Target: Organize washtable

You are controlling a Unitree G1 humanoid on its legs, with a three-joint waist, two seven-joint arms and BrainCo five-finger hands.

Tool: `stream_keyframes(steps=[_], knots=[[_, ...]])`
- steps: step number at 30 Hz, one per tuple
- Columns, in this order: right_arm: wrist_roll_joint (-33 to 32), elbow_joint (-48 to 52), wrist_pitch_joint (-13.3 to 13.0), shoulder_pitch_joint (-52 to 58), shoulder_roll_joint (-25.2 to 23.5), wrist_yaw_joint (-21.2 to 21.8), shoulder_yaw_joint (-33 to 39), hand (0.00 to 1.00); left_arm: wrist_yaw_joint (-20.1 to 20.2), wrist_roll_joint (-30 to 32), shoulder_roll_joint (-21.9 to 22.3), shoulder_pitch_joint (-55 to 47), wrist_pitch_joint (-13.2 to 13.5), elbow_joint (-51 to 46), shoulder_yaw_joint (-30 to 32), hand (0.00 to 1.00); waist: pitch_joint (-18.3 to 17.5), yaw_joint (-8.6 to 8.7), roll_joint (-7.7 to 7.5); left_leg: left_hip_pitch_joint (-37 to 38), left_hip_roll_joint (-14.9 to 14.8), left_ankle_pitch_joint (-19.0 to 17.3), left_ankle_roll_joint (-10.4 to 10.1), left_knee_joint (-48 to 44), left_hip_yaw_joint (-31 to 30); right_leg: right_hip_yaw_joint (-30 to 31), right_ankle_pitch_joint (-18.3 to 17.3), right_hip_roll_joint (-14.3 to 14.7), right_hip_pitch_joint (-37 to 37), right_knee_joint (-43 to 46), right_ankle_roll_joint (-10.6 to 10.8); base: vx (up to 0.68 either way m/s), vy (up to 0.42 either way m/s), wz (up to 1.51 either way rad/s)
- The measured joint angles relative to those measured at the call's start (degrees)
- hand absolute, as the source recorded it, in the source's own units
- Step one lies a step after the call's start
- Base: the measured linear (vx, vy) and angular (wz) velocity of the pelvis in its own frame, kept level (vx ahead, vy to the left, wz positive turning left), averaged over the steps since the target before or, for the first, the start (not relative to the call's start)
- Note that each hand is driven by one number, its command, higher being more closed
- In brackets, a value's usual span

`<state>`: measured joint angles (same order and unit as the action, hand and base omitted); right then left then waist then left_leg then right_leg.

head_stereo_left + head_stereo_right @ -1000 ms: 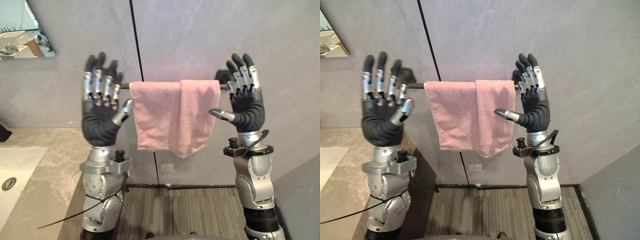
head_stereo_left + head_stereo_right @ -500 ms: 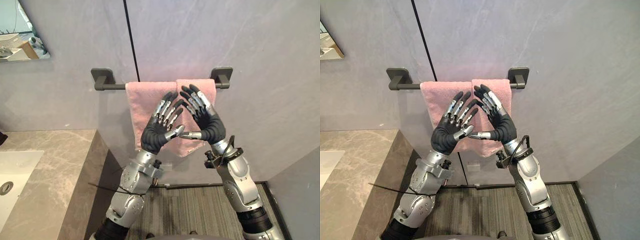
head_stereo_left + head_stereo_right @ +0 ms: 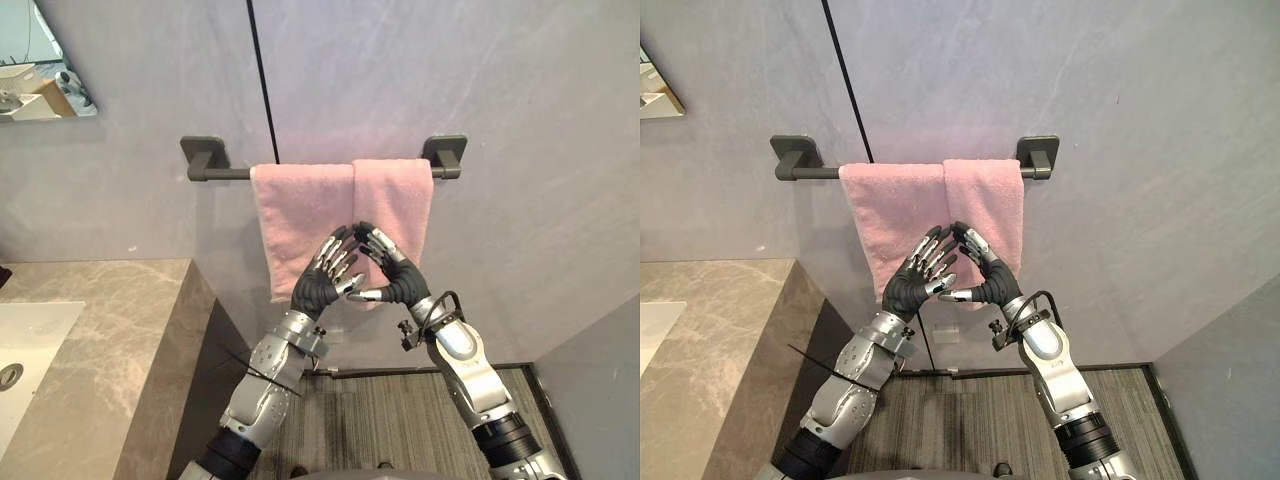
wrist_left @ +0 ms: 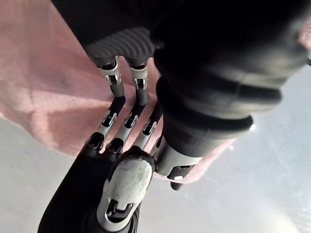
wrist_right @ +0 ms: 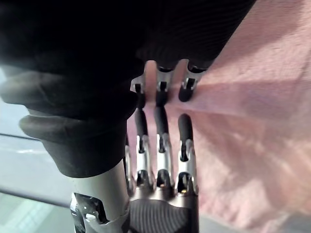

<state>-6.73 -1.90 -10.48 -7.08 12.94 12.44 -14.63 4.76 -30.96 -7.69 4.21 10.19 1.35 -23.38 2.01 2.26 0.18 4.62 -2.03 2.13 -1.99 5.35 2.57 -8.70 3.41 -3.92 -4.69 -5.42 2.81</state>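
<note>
- Bench [image 3: 110, 330], grey marble, lower left and nearest; white sink [image 3: 25, 345] set in its left part. Nothing on the visible part of the top but a small dark object at the far left, cut off by the edge of the view.
- Left robot hand [image 3: 318, 287] is raised past the bench's right edge with fingers straight and released, holding nothing.
- Right robot hand [image 3: 397, 281] is just beside it, also with fingers straight and released, also empty. The palms face each other and the fingertips meet in a tent shape, thumbs near each other below.
- Pink towel [image 3: 300, 205] hangs directly behind and above both hands, draped over the rail [image 3: 222, 173]. It falls in two panels side by side, and the right one overlaps the left at the middle.
- The fingertips meet about in front of that overlap seam. The lower hem is at wrist level behind the hands. Cannot tell whether any finger touches the cloth.
- Key relation: the towel is ahead of and above the hands. The rail's long axis runs left-right and the panels hang straight down. The left hand fronts the left panel and the right hand the right, about equally near.
- Judgement: the towel looks already hung. The next move is likely smoothing it or pulling away.
- Grey wall [image 3: 520, 120] is behind, with a mirror [image 3: 40, 70] corner at upper left.
</note>
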Motion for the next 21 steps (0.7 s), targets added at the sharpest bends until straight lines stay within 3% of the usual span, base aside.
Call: stream_keyframes(steps=[12,21], knots=[[4.6,-6.5,1.8,-1.0,0.5,-2.8,-0.5,0.00,-3.0,3.1,-0.5,3.8,-0.5,7.8,2.6,0.00,0.0,0.03,-0.56,-0.9,0.0,0.0,0.0,0.0,-0.3,-0.3,0.0,0.0,0.6,-0.1,0.0,0.00,0.000,0.00],[4.7,-8.5,2.0,-1.2,-1.5,-7.4,10.2,0.00,-5.3,4.7,-0.5,4.0,-0.9,9.9,9.4,0.00,0.2,0.00,-1.16,-1.0,0.0,0.0,0.0,0.0,-0.7,-0.5,0.0,0.0,0.6,-0.1,0.0,-0.02,-0.008,0.01]])
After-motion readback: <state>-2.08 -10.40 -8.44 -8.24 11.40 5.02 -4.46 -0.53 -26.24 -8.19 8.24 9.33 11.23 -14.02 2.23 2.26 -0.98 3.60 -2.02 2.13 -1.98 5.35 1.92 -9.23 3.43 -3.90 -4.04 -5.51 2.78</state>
